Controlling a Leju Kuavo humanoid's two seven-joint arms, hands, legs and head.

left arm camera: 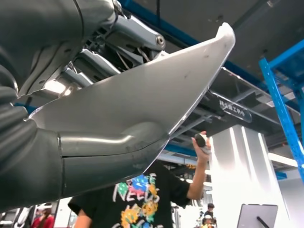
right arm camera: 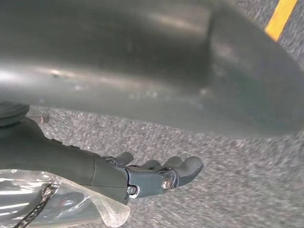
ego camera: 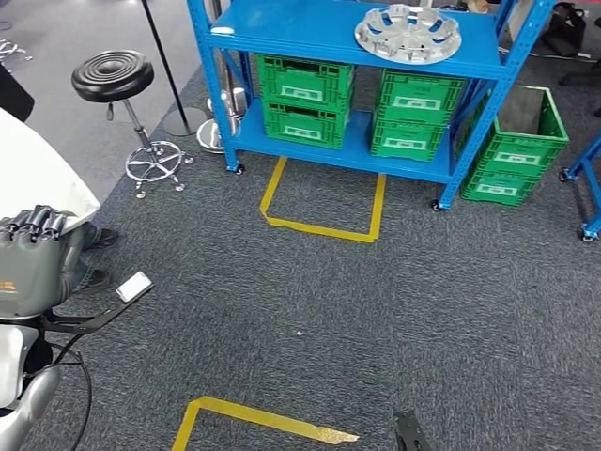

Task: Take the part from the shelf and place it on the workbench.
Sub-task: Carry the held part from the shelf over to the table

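left hand (ego camera: pixel 32 246) gripping white part (ego camera: pixel 36 174) (edge)

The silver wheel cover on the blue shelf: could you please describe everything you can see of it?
The silver wheel cover is a round, shiny, metallic-looking disc with curved cut-out slots ringing a raised centre. It lies flat on the top board of the blue shelf, toward the shelf's right end and above the green crates. Its far edge is in view, just below the picture's top edge. Nothing but the board touches it; neither hand is near it.
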